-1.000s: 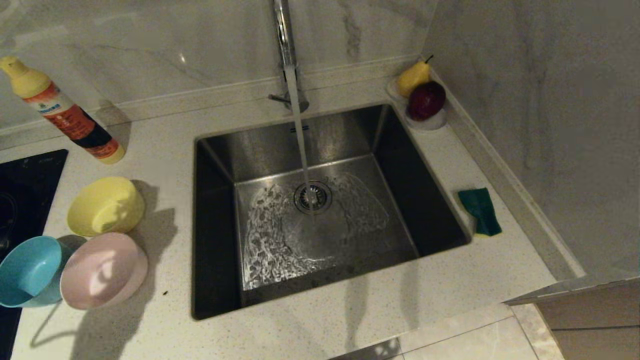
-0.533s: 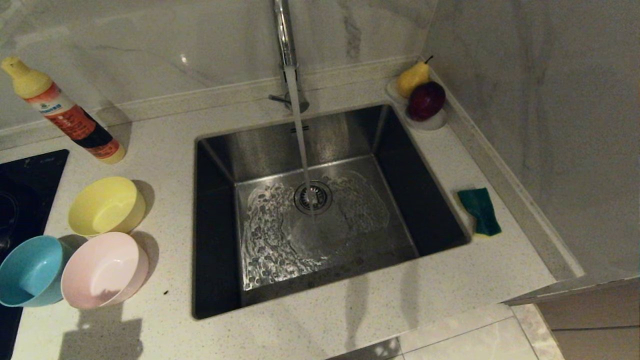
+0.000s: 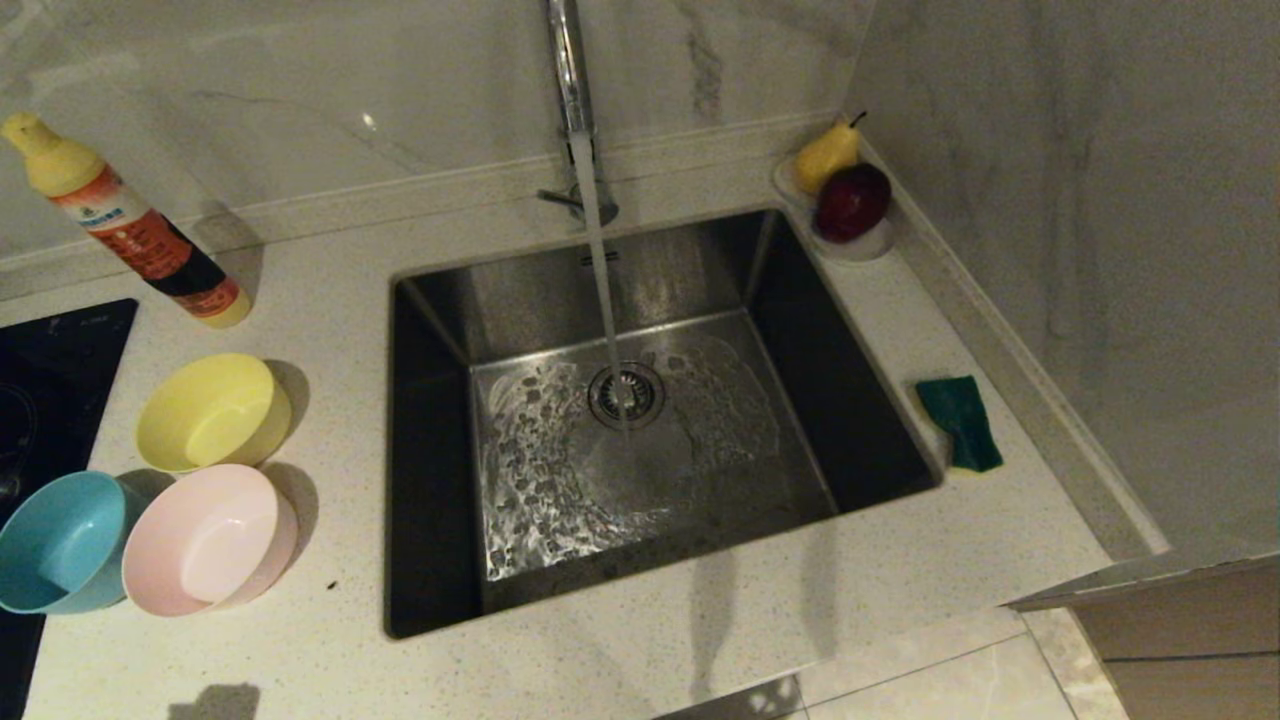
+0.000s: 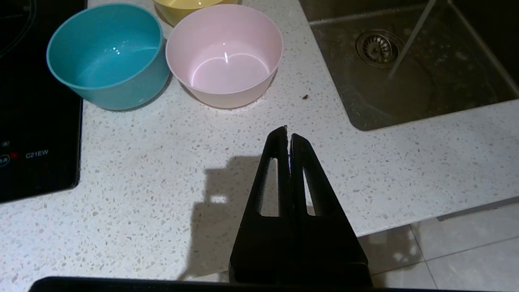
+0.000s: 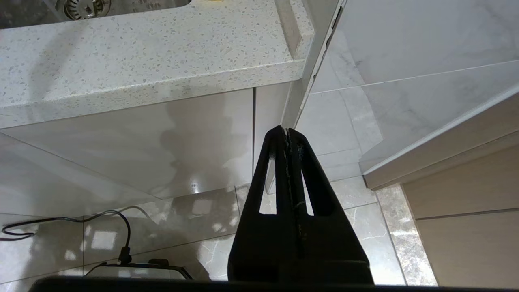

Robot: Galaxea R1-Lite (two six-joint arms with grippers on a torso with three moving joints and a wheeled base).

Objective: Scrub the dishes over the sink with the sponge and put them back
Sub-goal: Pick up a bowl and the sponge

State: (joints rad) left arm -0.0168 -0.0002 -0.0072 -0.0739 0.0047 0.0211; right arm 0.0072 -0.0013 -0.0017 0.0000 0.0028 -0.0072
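- Three small round bowls stand upright and empty on the speckled white counter (image 3: 330, 340), to the left of the sink (image 3: 440, 440).
- The yellow bowl (image 3: 212, 412) sits farthest back of the three. The pink bowl (image 3: 208, 540) is just in front of it, and the light blue bowl (image 3: 60, 541) is beside the pink one, on its left, partly over the edge of a black cooktop (image 3: 50, 350).
- The pink and blue bowls stand close side by side; whether they touch cannot be told.
- The sponge (image 3: 960, 422) lies flat on the counter to the right of the sink, dark green face up, with a thin line of yellow foam showing at its near edge.
- The sink is a square steel basin. Water runs in a thin stream from the tall chrome tap (image 3: 570, 100) onto the round drain strainer (image 3: 626, 395), and the basin floor is wet.
- The left gripper (image 4: 288, 132) hangs over the bare front part of the counter, near the pink bowl, its fingers pressed together and holding nothing.
- The right gripper (image 5: 287, 133) is in front of the counter edge, higher than the counter top, pointing toward the cabinet front and the tiled floor, fingers pressed together and empty.
- A spray bottle (image 3: 130, 225) with a yellow cap leans by the back wall on the left.
- A white dish (image 3: 860, 243) in the back right corner holds a yellow pear (image 3: 826, 152) and a dark red fruit (image 3: 852, 200).
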